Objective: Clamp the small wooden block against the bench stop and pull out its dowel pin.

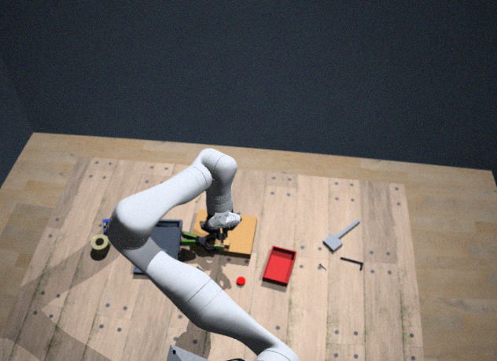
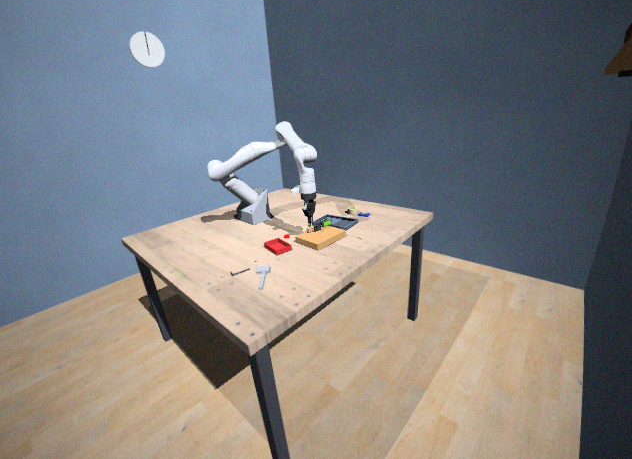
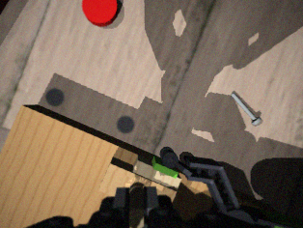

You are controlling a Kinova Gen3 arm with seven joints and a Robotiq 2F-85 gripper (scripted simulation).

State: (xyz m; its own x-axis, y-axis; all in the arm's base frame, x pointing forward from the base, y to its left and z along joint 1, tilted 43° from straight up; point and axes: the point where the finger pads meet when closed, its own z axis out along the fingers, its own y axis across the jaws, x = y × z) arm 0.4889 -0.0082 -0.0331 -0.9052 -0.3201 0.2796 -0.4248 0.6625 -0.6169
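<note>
The gripper (image 1: pixel 219 240) (image 2: pixel 309 229) (image 3: pixel 137 195) points down over the near edge of the bench board (image 1: pixel 242 233) (image 2: pixel 322 238) (image 3: pixel 53 164). Its fingers are nearly together, with the brown upright dowel pin (image 3: pixel 137 205) between them. The small pale block lies under the fingertips, mostly hidden; its hole and the pin's lower end cannot be made out. The spring clamp (image 1: pixel 189 241) (image 2: pixel 326 222) (image 3: pixel 217 176) reaches in from the tray side, its jaws by the block and a green part (image 3: pixel 165 166) at the board's edge. The bench stop is hard to tell from the block. No loose thing shows clearly between them.
The dark tray (image 1: pixel 167 222) is left of the board, with a tape roll (image 1: pixel 100 241) beyond. A red disc (image 1: pixel 241 281) (image 3: pixel 99 11) and red bin (image 1: pixel 279 266) (image 2: pixel 277 246) lie nearby. A bolt (image 3: pixel 246 108), mallet (image 1: pixel 333 242) and hex key (image 1: pixel 351 260) lie on the table.
</note>
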